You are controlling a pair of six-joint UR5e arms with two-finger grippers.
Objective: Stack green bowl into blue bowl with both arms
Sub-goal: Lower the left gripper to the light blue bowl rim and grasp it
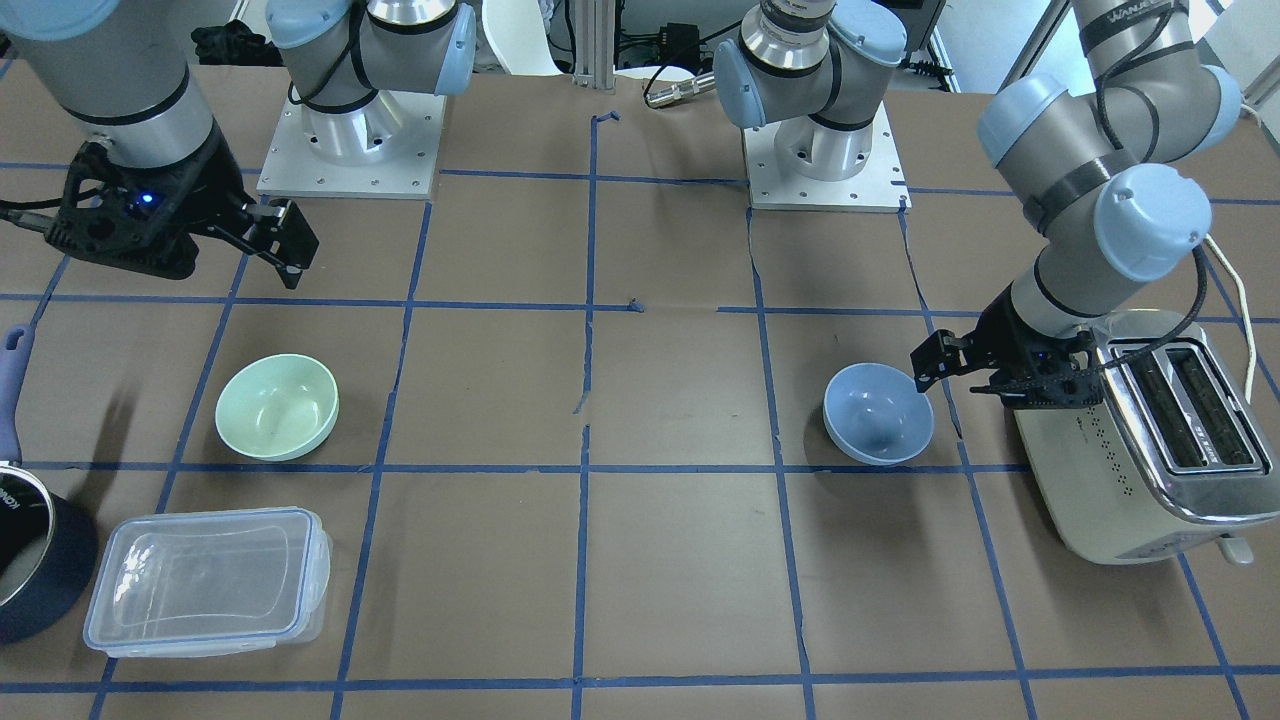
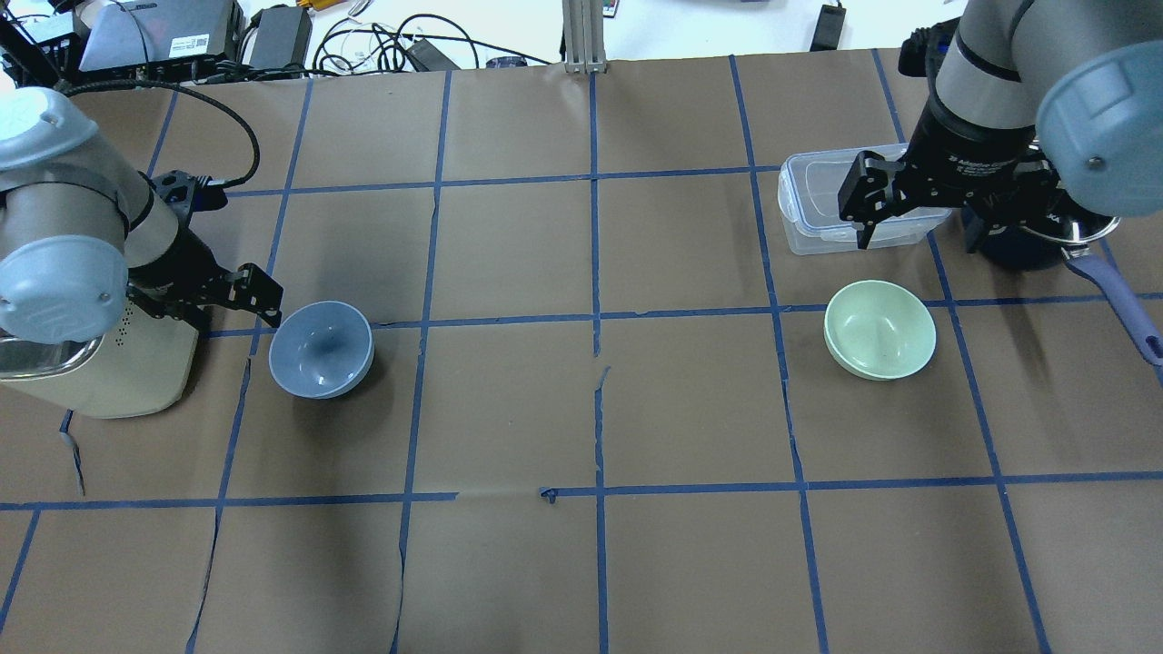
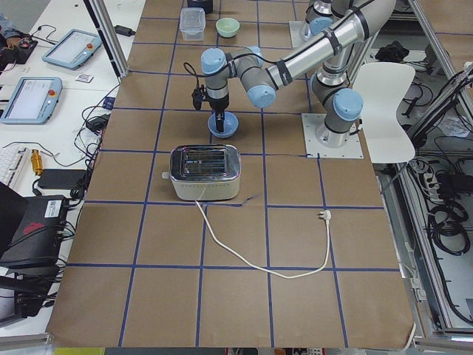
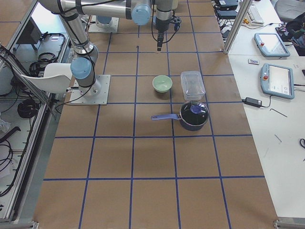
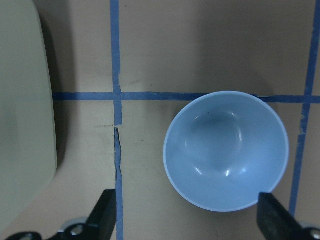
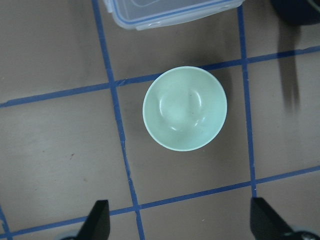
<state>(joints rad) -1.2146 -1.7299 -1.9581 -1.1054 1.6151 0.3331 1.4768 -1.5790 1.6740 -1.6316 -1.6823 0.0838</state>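
Inspecting the counter [image 2: 591,409] finds both bowls upright, mouths up, empty and well apart. The green bowl [image 2: 879,329] sits on the robot's right side, near a clear lidded box [image 2: 809,204] and a dark saucepan [image 4: 193,114], touching neither. The blue bowl [image 2: 321,350] sits on the robot's left side, just beside a cream toaster [image 2: 100,372].

Tool state:
- The left tool [image 5: 189,222] has its fingers spread wide and grips nothing. It hangs well above the toaster side of the blue bowl's rim. It is not in contact with the bowl.
- The right tool [image 6: 181,225] is likewise spread wide and empty. It is raised above the counter on the side of the green bowl away from the box and well clear of the bowl.

Handling assessment, as judgement:
- Both bowls appear to be thin, glossy plastic, so probably light, rigid enough to keep their shape, and unlikely to break.
- The smooth curved wall is likely slippery. A squeeze across the outside of the bowl would tend to slide off or tip it.
- The sounder hold is on the rim, one finger inside and one outside, pinching the wall.
- A light bowl may skate on the paper covering if nudged sideways, so a vertical approach is advised.
- Both bowls look the same size, so the green one should nest only if lowered level and centred over the blue one.
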